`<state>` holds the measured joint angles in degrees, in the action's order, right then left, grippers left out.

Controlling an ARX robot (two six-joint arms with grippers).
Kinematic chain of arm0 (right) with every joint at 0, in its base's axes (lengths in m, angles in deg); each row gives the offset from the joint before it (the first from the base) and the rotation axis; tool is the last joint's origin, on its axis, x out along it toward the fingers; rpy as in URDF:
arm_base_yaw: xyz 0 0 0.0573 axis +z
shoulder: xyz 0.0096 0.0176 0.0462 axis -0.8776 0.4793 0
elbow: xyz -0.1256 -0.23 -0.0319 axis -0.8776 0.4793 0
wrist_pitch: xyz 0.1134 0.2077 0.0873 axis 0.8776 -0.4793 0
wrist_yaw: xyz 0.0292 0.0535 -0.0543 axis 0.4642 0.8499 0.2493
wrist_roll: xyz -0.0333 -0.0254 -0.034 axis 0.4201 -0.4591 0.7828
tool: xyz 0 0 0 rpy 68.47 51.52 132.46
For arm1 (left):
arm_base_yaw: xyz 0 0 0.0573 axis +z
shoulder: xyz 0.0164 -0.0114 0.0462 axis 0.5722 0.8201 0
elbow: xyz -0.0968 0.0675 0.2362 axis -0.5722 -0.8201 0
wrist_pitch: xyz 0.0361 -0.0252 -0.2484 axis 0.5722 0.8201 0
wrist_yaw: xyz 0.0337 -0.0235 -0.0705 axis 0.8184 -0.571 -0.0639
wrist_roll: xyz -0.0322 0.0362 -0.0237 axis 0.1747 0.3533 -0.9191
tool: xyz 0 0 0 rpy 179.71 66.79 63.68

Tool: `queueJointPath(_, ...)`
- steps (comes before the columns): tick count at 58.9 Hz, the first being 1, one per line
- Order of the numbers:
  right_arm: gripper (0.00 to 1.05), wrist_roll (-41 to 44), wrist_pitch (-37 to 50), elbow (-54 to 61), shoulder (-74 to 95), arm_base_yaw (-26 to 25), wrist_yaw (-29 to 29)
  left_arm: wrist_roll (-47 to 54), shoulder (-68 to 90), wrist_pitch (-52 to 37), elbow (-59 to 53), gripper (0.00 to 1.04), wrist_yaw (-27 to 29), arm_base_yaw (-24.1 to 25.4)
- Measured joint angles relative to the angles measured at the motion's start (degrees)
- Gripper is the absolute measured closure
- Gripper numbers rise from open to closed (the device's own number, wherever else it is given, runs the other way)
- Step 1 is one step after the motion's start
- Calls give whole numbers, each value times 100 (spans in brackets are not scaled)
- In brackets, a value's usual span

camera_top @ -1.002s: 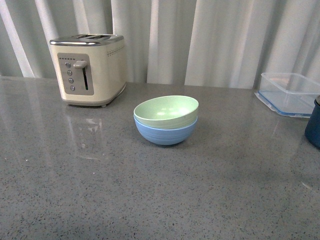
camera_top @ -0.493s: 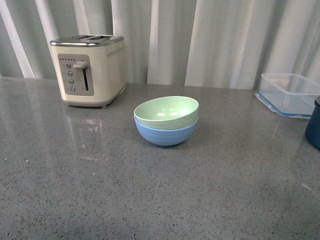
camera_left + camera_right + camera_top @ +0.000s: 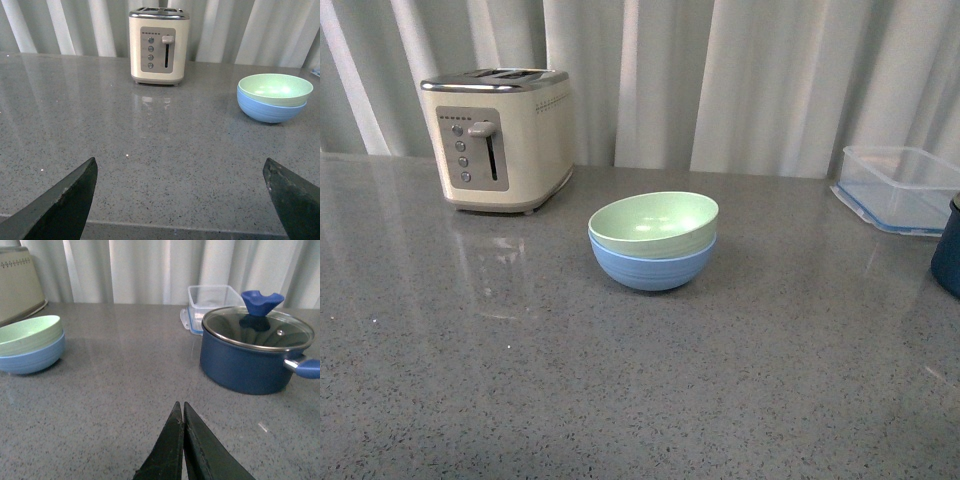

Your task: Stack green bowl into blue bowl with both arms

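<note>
The green bowl (image 3: 654,223) sits nested inside the blue bowl (image 3: 653,266) at the middle of the grey countertop. The pair also shows in the left wrist view, green bowl (image 3: 275,89) in blue bowl (image 3: 270,110), and in the right wrist view, green bowl (image 3: 27,333) in blue bowl (image 3: 31,357). Neither arm shows in the front view. My left gripper (image 3: 180,167) is open and empty, low over the counter's near edge, well away from the bowls. My right gripper (image 3: 180,407) is shut and empty, also far from the bowls.
A cream toaster (image 3: 498,137) stands at the back left. A clear plastic container (image 3: 900,186) sits at the back right. A dark navy pot with a glass lid (image 3: 252,354) stands at the right, close ahead of my right gripper. Curtains hang behind.
</note>
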<state>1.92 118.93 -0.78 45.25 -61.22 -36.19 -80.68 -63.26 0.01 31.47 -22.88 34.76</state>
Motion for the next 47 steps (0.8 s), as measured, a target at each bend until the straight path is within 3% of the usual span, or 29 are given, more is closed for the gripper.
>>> queueJointPath(17,104,0,-1062,2,-1180,0,2,0,0,0,0,7,0,0)
queueJointPath(47,104,0,-2175,4,-2337,0,2,0,0,0,0,7,0,0)
